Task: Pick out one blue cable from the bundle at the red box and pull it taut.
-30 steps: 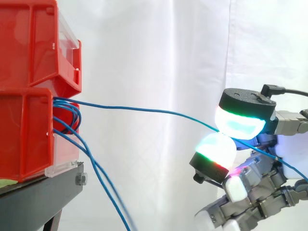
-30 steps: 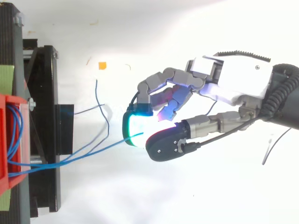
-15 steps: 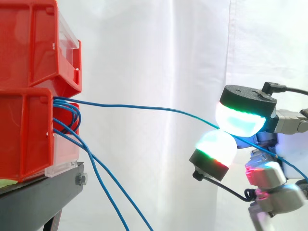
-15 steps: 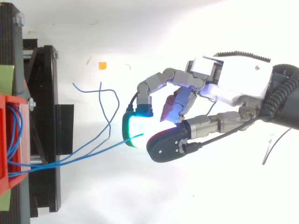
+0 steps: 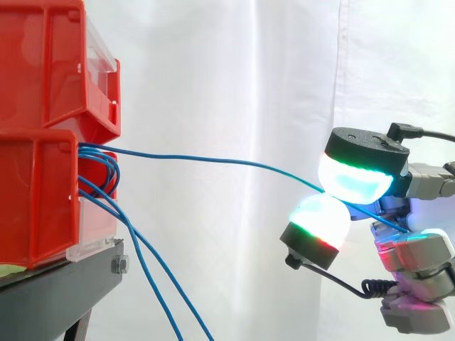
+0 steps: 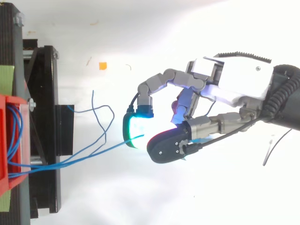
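A bundle of blue cables [image 5: 99,167] comes out of the lower red box [image 5: 39,199] at the left. One blue cable [image 5: 213,160] runs from it to the right in a shallow sagging arc, and in the top view this blue cable [image 6: 89,153] crosses the stand. My hand [image 6: 239,86] is to the right of the box, shut on that cable between two glowing pads [image 5: 352,177]. Behind the pinch the cable goes on past the hand. The other fingers are curled in below the pinch.
A second red box [image 5: 50,64] sits on top of the lower one, both on a black stand [image 6: 44,122]. Loose blue cables [image 5: 153,284] hang down from the bundle, and their free ends [image 6: 101,117] curl beside the stand. A white curtain hangs behind.
The fingers not in the pinch have curled in towards the palm and onto the cable's tail. The loose cables have swung and their free ends have shifted. The pinched cable and the pinch have barely moved.
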`<state>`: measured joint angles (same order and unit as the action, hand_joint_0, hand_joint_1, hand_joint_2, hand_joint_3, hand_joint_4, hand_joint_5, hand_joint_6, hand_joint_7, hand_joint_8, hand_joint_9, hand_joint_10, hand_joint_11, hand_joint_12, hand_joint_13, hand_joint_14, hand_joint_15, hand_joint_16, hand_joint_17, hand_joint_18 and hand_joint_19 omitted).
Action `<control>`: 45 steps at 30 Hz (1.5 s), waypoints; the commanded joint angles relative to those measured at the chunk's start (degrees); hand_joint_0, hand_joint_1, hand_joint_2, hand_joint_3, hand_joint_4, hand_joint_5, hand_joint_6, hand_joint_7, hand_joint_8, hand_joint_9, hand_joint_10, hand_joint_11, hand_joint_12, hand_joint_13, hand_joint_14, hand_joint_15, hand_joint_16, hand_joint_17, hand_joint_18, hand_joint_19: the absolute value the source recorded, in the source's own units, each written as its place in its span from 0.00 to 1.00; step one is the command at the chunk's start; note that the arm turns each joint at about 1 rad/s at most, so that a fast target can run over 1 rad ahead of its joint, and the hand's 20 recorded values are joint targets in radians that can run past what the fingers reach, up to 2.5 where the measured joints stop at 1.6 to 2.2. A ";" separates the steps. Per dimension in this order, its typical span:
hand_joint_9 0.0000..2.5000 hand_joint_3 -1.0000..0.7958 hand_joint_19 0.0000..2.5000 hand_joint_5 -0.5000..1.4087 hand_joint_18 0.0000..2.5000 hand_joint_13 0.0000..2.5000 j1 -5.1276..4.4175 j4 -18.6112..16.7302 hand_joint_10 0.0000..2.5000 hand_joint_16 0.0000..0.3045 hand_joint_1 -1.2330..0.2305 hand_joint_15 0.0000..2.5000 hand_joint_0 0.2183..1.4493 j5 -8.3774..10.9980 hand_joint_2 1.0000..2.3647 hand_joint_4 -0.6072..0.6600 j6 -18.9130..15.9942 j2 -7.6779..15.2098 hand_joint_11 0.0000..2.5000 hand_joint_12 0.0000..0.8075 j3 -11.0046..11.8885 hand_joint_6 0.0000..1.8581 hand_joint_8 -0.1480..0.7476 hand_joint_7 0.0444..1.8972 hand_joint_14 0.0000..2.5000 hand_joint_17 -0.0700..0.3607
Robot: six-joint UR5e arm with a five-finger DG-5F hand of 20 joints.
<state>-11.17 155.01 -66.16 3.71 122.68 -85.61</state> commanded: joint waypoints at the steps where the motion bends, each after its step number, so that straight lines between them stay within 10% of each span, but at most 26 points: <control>1: 0.60 0.40 0.48 0.19 0.47 0.61 -0.08 0.03 0.01 0.21 0.42 0.61 0.36 -0.20 0.01 0.52 0.15 0.02 0.39 0.47 0.00 0.47 0.55 0.55 0.17 0.50; 12: 0.60 0.40 0.48 0.20 0.46 0.60 -0.08 0.11 0.01 0.21 0.42 0.61 0.36 0.07 0.01 0.51 0.24 0.02 0.39 0.45 0.00 0.48 0.54 0.53 0.16 0.50; 15: 0.59 0.40 0.43 0.20 0.44 0.62 -0.08 0.11 0.01 0.21 0.42 0.66 0.36 0.07 0.01 0.51 0.24 0.02 0.37 0.47 0.00 0.48 0.53 0.53 0.00 0.50; 45: 0.60 0.40 0.46 0.20 0.45 0.64 -0.08 0.20 0.01 0.21 0.42 0.67 0.36 0.07 0.01 0.50 0.24 -0.07 0.37 0.44 0.00 0.48 0.54 0.55 0.00 0.50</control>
<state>-11.21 155.21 -66.09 3.94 122.66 -85.61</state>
